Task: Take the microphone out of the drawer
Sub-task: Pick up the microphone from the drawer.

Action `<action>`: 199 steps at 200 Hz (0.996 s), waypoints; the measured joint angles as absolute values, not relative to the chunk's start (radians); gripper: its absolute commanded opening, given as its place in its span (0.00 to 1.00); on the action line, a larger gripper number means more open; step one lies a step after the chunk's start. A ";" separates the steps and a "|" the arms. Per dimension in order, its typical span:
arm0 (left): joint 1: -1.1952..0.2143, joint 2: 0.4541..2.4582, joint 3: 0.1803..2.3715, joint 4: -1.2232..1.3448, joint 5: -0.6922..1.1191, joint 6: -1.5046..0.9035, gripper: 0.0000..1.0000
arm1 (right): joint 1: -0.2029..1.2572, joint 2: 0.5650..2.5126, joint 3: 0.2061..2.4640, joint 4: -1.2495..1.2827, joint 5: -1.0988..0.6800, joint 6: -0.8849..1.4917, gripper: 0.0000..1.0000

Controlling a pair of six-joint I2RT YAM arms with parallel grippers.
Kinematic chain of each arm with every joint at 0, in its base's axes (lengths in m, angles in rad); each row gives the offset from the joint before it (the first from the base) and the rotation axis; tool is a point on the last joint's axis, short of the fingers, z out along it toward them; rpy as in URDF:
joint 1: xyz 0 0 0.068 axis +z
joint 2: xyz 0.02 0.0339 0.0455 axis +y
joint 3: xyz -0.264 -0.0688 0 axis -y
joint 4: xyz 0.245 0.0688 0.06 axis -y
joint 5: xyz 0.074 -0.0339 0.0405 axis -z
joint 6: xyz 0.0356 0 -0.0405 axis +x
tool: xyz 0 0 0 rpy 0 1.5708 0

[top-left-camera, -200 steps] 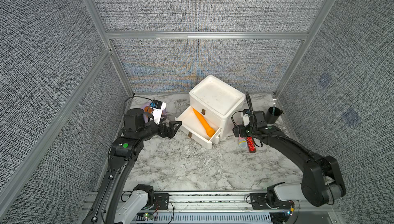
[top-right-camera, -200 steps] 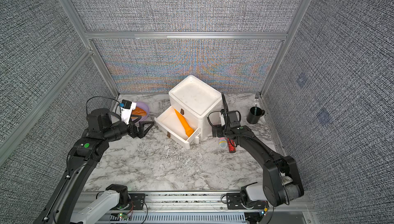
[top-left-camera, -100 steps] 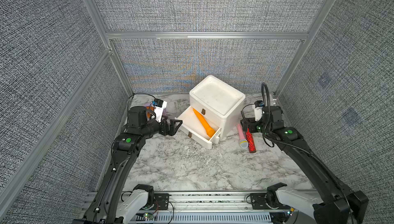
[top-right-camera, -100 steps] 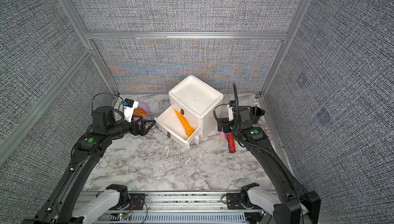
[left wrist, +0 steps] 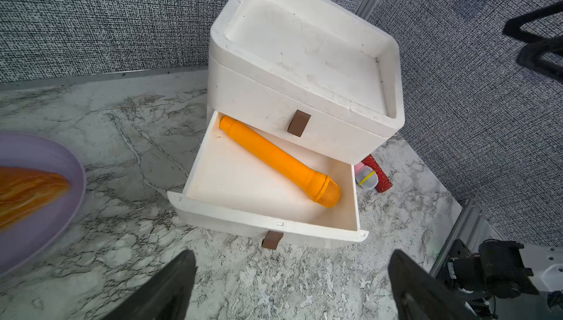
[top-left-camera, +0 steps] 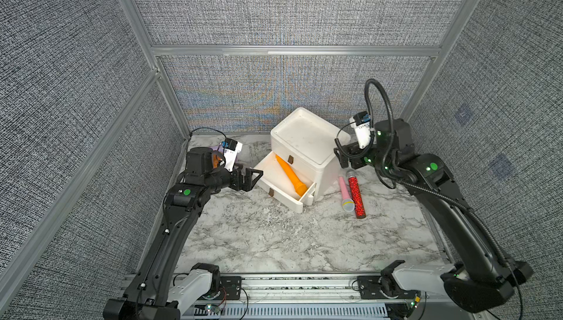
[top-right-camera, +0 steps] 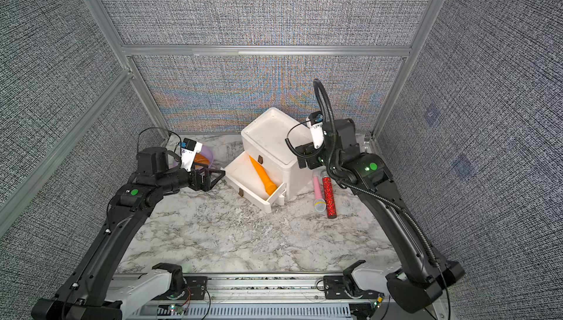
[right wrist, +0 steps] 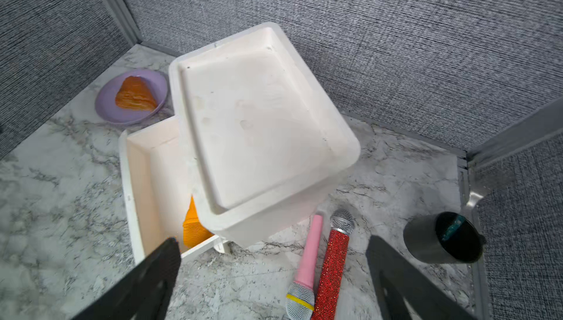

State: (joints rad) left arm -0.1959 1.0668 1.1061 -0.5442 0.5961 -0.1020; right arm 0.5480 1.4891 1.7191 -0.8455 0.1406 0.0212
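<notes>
orange microphone [left wrist: 280,160] lying in the open lower drawer [left wrist: 243,218], both grippers gaping empty
the left gripper [top-left-camera: 251,178] is hovering with jaws spread, the drawer just ahead of it and the microphone resting diagonally inside. the right gripper [top-left-camera: 342,158] is hanging wide open beside the white drawer unit [top-left-camera: 307,139], a pink microphone [top-left-camera: 345,192] and a red glitter microphone [top-left-camera: 356,195] lying side by side below it.

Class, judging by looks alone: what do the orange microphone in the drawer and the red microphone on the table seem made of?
Orange microphone: probably matte moulded plastic; one even colour, mesh head included, no shine. Red microphone: sparkly, glitter- or rhinestone-like covering on the handle; silvery mesh head, likely metal.
</notes>
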 measured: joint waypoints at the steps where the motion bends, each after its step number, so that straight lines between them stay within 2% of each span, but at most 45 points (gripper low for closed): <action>1: -0.196 1.068 1.107 -0.544 0.595 -0.102 1.00 | 0.551 1.493 1.724 -0.848 0.141 0.021 0.98; 36: -0.196 1.112 1.142 -0.543 0.524 -0.120 1.00 | 0.626 1.615 1.842 -0.908 0.121 0.005 0.98; 101: -0.196 1.007 1.048 -0.520 0.447 -0.142 1.00 | 0.760 1.715 1.754 -0.855 0.015 0.002 0.98; 199: -0.199 0.880 1.039 -0.571 0.475 -0.009 1.00 | 0.817 1.922 1.737 -0.751 -0.025 0.085 0.98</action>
State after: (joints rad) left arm -0.1989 0.8803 1.0393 -0.5709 0.4751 -0.0090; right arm 0.8165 1.9224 1.7367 -0.7513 -0.0246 0.0849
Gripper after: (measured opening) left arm 0.999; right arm 0.978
